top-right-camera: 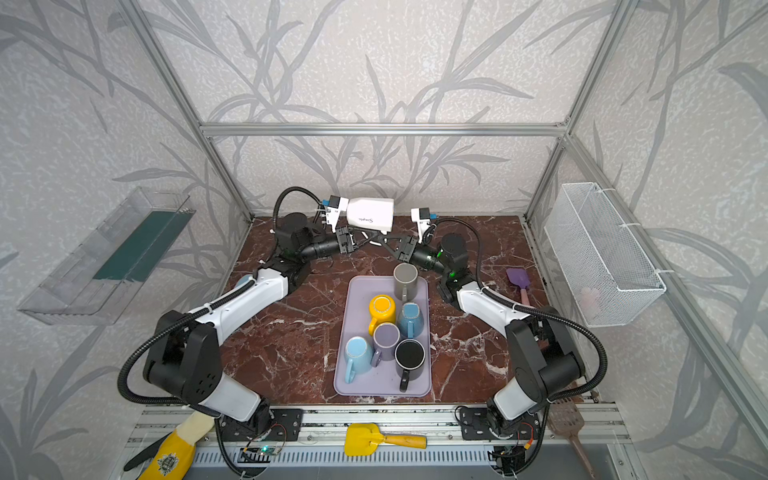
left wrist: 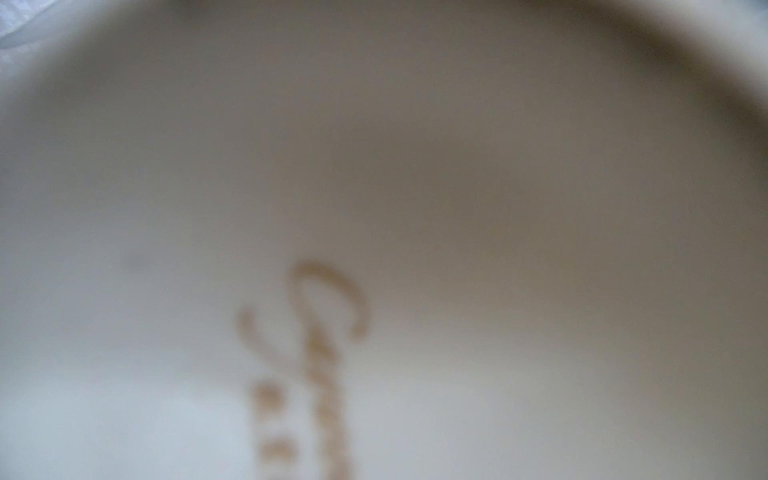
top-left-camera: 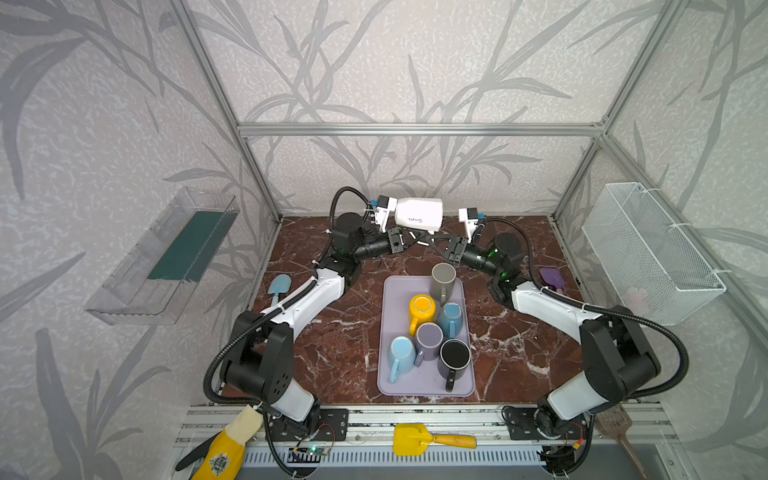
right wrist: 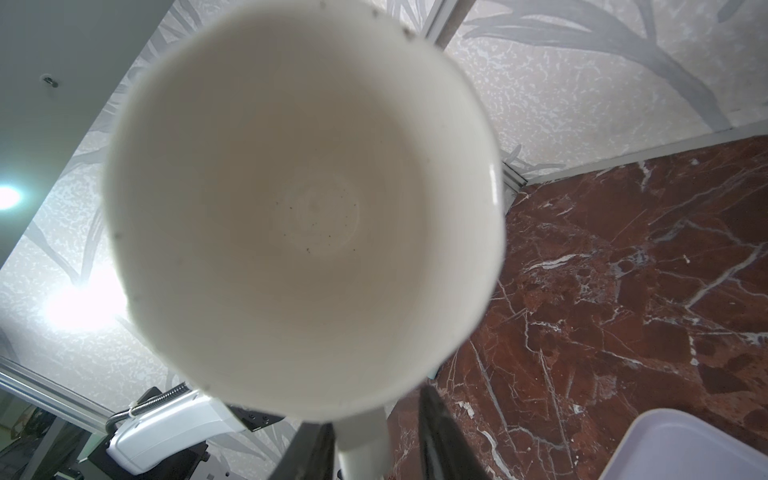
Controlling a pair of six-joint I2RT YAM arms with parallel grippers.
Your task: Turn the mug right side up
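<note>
The white mug [top-left-camera: 417,214] [top-right-camera: 370,213] hangs in the air at the back of the marble table [top-left-camera: 332,345], beyond the far end of the lavender tray [top-left-camera: 419,384], and it lies on its side. Its long axis runs level from left to right, with the base toward the left arm and the open mouth toward the right arm. The right wrist view looks straight into the empty bowl [right wrist: 299,208]. The left wrist view is filled by a blurred pale face of the mug [left wrist: 374,166] bearing gold script. The handle [right wrist: 361,440] sticks out from the underside, on the side nearer the tray. The left gripper [top-left-camera: 409,238] reaches in beneath the mug with its jaws pressed together, and it carries the mug. What part it pinches is hidden. The right gripper [right wrist: 372,415] has its fingers spread to either side of the handle, with a gap showing at one finger. There are seven mugs in all. One is held and six stand on the single tray: grey [top-left-camera: 442,279], yellow [top-left-camera: 422,309], blue [top-left-camera: 452,316], purple [top-left-camera: 429,338], light blue [top-left-camera: 402,353] and black [top-left-camera: 455,357].
</note>
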